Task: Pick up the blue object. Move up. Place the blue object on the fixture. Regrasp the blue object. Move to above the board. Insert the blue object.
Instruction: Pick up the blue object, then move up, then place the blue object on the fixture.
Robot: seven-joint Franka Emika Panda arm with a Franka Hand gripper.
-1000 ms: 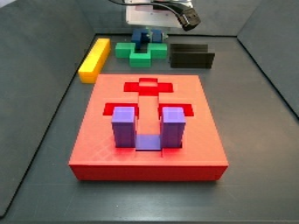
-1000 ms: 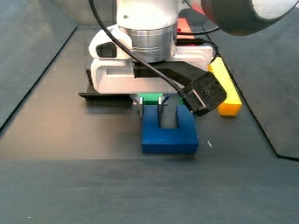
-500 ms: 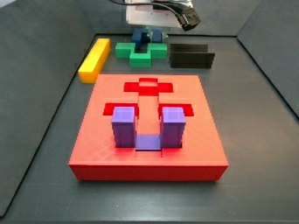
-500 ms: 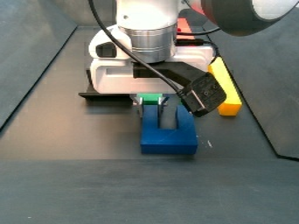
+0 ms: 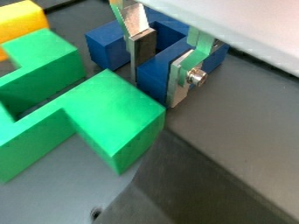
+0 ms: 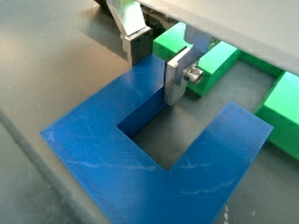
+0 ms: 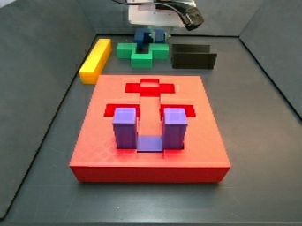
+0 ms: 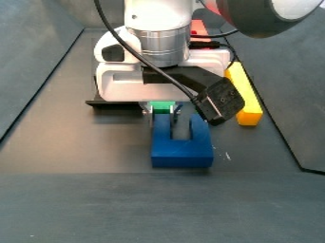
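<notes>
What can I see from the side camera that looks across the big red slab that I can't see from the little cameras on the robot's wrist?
Only a side view shows the red board with the purple U-shaped block standing in it, and the black fixture. Only the wrist views show close up the silver fingers straddling one arm of the blue object. Both show the gripper low over the blue object, with the green block beside it.

A side view looked down from beyond the red board [image 7: 150,124]; another faced back, close. Both wrist views hugged the gripper [image 5: 163,59] and blue object [image 6: 163,149].
</notes>
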